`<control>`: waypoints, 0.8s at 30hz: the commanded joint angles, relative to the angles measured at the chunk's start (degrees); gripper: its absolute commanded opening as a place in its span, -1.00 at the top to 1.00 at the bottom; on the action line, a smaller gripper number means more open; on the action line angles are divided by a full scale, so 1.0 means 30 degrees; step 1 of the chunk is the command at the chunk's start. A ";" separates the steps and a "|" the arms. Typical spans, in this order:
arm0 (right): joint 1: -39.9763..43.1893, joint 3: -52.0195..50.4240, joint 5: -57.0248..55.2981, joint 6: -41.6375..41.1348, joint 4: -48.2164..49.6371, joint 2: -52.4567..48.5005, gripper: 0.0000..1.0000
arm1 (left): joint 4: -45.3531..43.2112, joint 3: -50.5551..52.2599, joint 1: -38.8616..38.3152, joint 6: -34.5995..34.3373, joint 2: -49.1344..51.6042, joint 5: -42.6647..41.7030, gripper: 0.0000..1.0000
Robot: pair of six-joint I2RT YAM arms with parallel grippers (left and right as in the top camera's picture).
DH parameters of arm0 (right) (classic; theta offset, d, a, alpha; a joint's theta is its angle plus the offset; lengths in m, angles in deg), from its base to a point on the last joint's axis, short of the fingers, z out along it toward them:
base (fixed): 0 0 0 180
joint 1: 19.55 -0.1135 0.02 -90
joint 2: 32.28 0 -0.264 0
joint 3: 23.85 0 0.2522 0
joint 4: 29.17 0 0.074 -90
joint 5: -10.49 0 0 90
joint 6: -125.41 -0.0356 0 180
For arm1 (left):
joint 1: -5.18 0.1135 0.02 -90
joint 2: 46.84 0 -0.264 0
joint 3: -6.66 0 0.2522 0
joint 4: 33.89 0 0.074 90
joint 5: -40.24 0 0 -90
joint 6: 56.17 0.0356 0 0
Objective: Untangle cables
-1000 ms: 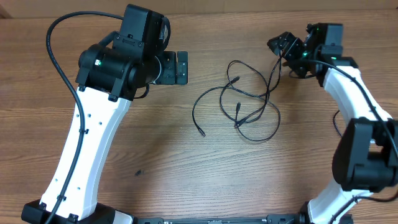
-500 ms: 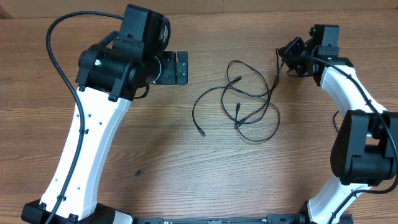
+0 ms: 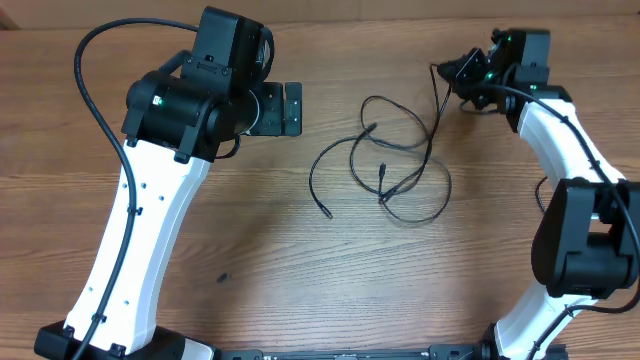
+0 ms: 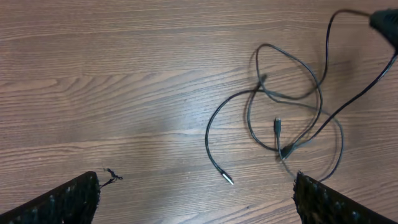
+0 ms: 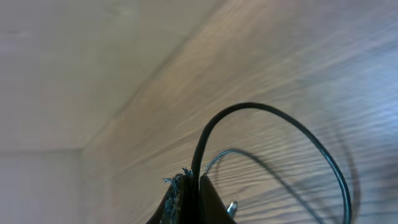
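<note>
The right gripper [image 3: 463, 72] pinched a strand of the tangled cables [image 3: 382, 172] between pressed fingers, while the left gripper [image 3: 291, 108] hovered nearby, fingers spread wide.

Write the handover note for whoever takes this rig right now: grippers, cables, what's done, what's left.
Left gripper: open, empty, hovering over the table left of the cables.
Right gripper: shut on one strand at the right edge of the heap, raised off the wood.
The cables: looped over one another mid-table; one plug end lies free at the front left.
Done: one strand gripped.
Left: draw it clear, then separate the other loops.
</note>
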 commanded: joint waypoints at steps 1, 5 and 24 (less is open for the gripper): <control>-0.0058 0.2586 0.1158 0.1610 -0.1333 0.1967 0.92 | -0.0007 -0.0255 0.0066 -0.0175 0.0146 0.0248 -0.99; -0.0306 0.4991 0.1144 0.2871 -0.3614 0.3665 0.92 | -0.0007 -0.0255 0.0066 -0.0175 0.0146 0.0248 -0.99; -0.5530 0.9384 -0.3264 0.4335 -0.5654 0.9741 0.92 | -0.0007 -0.0255 0.0066 -0.0175 0.0146 0.0248 -0.99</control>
